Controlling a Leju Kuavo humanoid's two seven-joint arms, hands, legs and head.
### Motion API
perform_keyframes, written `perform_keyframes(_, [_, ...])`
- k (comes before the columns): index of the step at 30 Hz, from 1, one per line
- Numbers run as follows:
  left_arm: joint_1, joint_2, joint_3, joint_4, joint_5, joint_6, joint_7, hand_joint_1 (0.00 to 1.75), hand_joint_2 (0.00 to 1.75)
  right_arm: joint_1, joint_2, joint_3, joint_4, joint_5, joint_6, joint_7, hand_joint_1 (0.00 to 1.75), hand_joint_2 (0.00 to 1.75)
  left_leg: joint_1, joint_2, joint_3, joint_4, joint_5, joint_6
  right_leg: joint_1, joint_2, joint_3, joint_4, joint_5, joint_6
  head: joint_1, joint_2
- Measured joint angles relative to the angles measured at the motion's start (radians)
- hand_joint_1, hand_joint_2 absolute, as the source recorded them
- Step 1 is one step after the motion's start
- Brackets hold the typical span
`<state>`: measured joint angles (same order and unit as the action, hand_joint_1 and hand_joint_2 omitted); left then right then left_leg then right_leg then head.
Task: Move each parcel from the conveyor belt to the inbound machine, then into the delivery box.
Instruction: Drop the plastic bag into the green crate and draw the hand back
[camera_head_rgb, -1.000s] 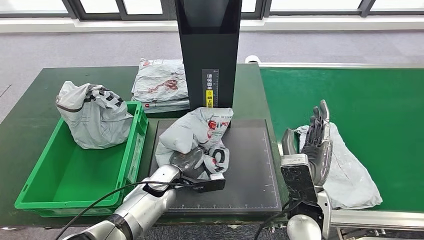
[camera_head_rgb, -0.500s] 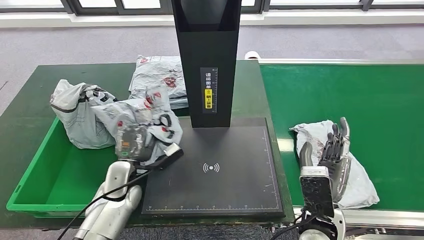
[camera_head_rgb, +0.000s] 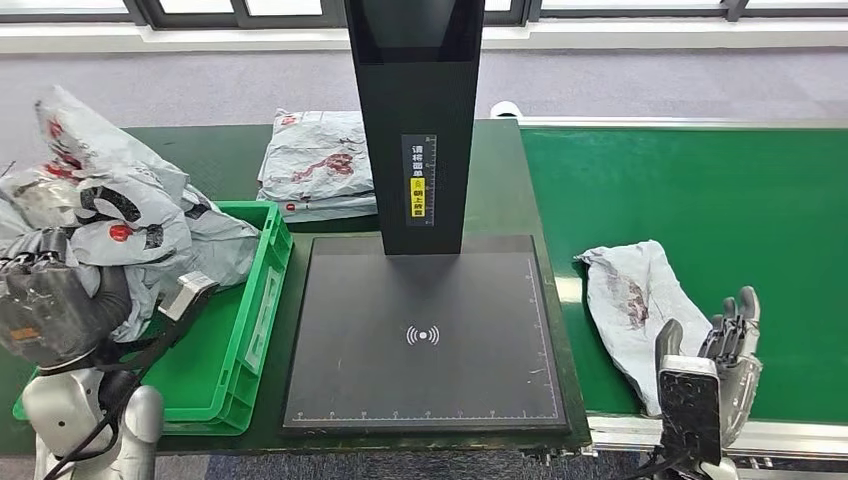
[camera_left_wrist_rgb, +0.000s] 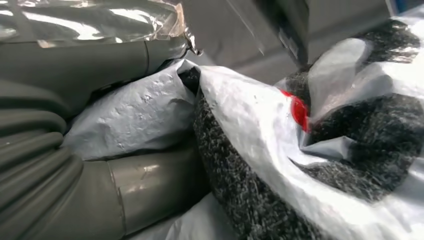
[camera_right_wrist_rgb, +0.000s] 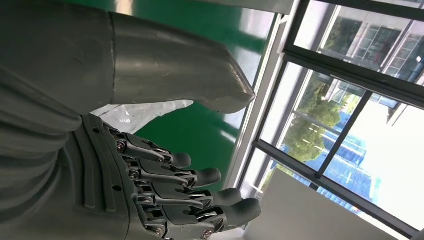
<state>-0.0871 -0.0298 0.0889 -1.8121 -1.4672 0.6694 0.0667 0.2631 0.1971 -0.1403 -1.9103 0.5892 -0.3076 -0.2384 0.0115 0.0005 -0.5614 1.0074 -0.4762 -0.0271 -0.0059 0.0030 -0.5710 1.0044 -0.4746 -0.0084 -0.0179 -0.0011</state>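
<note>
held parcel (camera_head_rgb: 110, 215): grey poly bag, black and red print, crumpled, lifted above the left end of the green box; close up in left wrist view (camera_left_wrist_rgb: 310, 145), pressed against the thumb and palm
left hand (camera_head_rgb: 50, 300): at the far left of head view, fingers wrapped around the lower part of the held parcel, grasp firm; fingers mostly hidden by the bag
green box (camera_head_rgb: 255, 300): plastic crate on the dark green table, just left of the scanner plate; right wall and near corner visible, rest covered by the held parcel and left hand
parcel in box: cannot tell whether another bag lies under the held one
belt parcel (camera_head_rgb: 635, 300): grey bag lying flat on the green conveyor belt (camera_head_rgb: 700, 190), near its left edge, just beside the right hand, not touched
right hand (camera_head_rgb: 725, 365): low at the belt's near edge, fingers straight and a little apart, holding nothing; same in right wrist view (camera_right_wrist_rgb: 165, 185), thumb spread away from the fingers
scanner plate (camera_head_rgb: 425, 335): black square pad with a white symbol in the middle, bare
scanner column (camera_head_rgb: 415, 110): black upright post at the plate's far edge, with a yellow and white label
back parcels (camera_head_rgb: 320, 165): stack of grey bags on the table behind the box, left of the column
table (camera_head_rgb: 500, 190): dark green, carries the box, plate and back parcels
</note>
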Motion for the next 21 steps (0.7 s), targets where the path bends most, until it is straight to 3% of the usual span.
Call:
perform_keyframes(4, [0.001,-0.002,0.023,-0.070,-0.016,0.001,0.045,1.75,1.75,-0.001,0.002,-0.004,0.005,-0.009,0.001,0.003,0.00,1.75,0.000,0.000,0.000,0.000,0.000,0.000,0.000,0.000,0.000,0.000,0.000,0.000,0.000,0.000])
perform_keyframes(10, [-0.003,0.000,0.092,-0.098,-0.018,-0.131,0.062,1.74,1.75,-0.009,0.002,-0.005,0.019,-0.018,0.002,0.010,0.00,1.75,0.001,0.000,0.000,0.000,0.001,-0.001,0.000,0.000,0.000,0.000,0.001,-0.001,0.000,0.000])
perform_keyframes(12, [-0.006,0.018,0.093,-0.089,-0.018,-0.222,0.121,1.74,1.75,-0.014,0.002,-0.006,0.022,-0.018,0.009,0.016,0.00,1.75,0.001,0.000,0.001,0.000,0.001,-0.001,0.001,0.000,0.000,0.000,0.001,-0.001,0.000,0.000])
perform_keyframes(15, [-0.020,0.065,0.065,-0.030,-0.018,-0.432,0.231,1.75,1.75,-0.029,0.002,-0.007,0.027,-0.013,0.030,0.024,0.00,1.75,0.001,0.000,0.001,0.000,0.001,-0.001,0.001,0.000,0.000,0.000,0.001,-0.001,0.000,0.000])
perform_keyframes(18, [-0.031,0.087,0.054,0.094,-0.018,-0.570,0.227,1.75,1.75,-0.049,0.002,-0.008,0.034,-0.004,0.051,0.037,0.00,1.75,0.001,0.000,0.001,0.000,0.001,-0.001,0.001,0.000,0.000,0.000,0.001,-0.001,0.000,0.000])
perform_keyframes(19, [-0.033,0.091,0.054,0.140,-0.018,-0.588,0.215,1.67,1.75,-0.055,0.002,-0.008,0.035,-0.001,0.054,0.040,0.00,1.75,0.001,0.001,0.001,0.000,0.001,-0.001,0.001,0.001,0.000,0.000,0.001,-0.001,0.000,0.000])
perform_keyframes(20, [-0.034,0.095,0.055,0.184,-0.018,-0.598,0.204,1.30,1.75,-0.059,0.002,-0.008,0.036,0.002,0.058,0.043,0.00,1.75,0.001,0.001,0.001,0.000,0.001,-0.001,0.001,0.001,0.000,0.000,0.002,-0.001,0.000,0.000])
perform_keyframes(21, [-0.035,0.098,0.055,0.221,-0.018,-0.603,0.193,0.86,1.31,-0.061,0.002,-0.008,0.037,0.004,0.060,0.046,0.00,1.75,0.001,0.001,0.001,0.000,0.001,-0.001,0.000,0.001,-0.001,0.000,0.002,-0.001,0.000,0.000])
